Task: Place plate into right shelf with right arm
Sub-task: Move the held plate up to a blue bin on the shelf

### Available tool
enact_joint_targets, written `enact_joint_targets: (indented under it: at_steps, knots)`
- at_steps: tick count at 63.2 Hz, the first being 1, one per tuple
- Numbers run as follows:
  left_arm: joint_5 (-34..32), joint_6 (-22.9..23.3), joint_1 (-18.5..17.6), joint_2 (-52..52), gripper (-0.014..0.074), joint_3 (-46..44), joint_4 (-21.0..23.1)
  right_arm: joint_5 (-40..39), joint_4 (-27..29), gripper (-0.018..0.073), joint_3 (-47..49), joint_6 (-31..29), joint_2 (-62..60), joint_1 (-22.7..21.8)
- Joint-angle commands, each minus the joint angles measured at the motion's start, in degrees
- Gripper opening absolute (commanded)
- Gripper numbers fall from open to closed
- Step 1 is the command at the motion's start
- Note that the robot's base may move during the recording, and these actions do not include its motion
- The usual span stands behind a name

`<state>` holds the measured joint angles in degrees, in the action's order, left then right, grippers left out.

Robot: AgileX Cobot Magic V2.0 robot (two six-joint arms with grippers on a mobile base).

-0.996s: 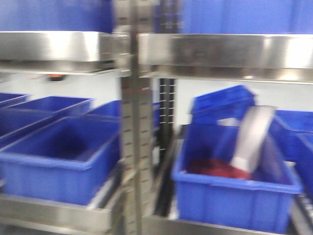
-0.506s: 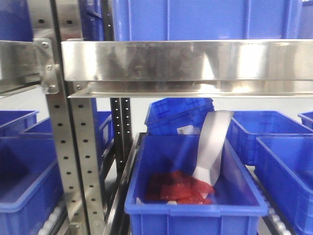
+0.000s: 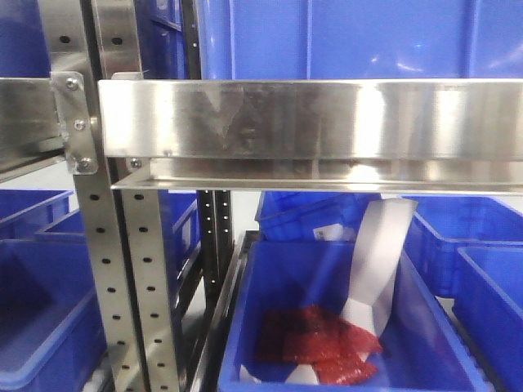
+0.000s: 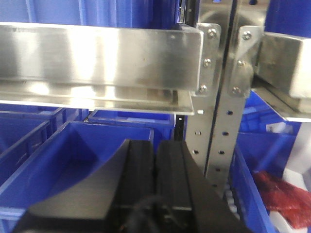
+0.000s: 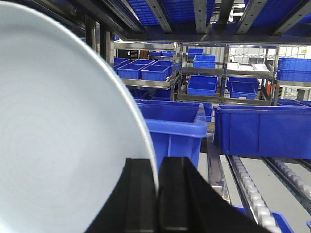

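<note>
The right gripper (image 5: 157, 170) clamps the pale plate (image 5: 58, 136) by its rim, the plate filling the frame's left beside blue bins (image 5: 175, 128) on the right shelf (image 3: 310, 118). The left gripper (image 4: 155, 145) is closed and empty.

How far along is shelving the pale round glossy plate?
Done: the right gripper is clamped on the pale round glossy plate. In hand: it is held upright in front of the blue plastic bins in the shiny stainless-steel rack. Left: setting it down, releasing.
</note>
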<state>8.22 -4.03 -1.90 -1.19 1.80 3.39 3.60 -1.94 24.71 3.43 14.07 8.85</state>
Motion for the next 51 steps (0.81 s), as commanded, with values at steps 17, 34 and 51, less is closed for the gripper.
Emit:
enact_joint_targets:
  at_steps: [17,34,51]
  knots:
    - [-4.84,-0.16,-0.35,-0.09,-0.0047,0.48,0.24,-5.74,-0.59,0.0054,1.68,-0.52,0.44,-0.33]
    - [-4.84,-0.16,-0.35,-0.09,-0.0047,0.48,0.24,-5.74,-0.59,0.0054,1.68,-0.46,0.44,-0.33]
    - [-4.84,-0.16,-0.35,-0.09,-0.0047,0.48,0.24,-6.33,-0.59,0.0054,1.68,-0.46,0.44,-0.38]
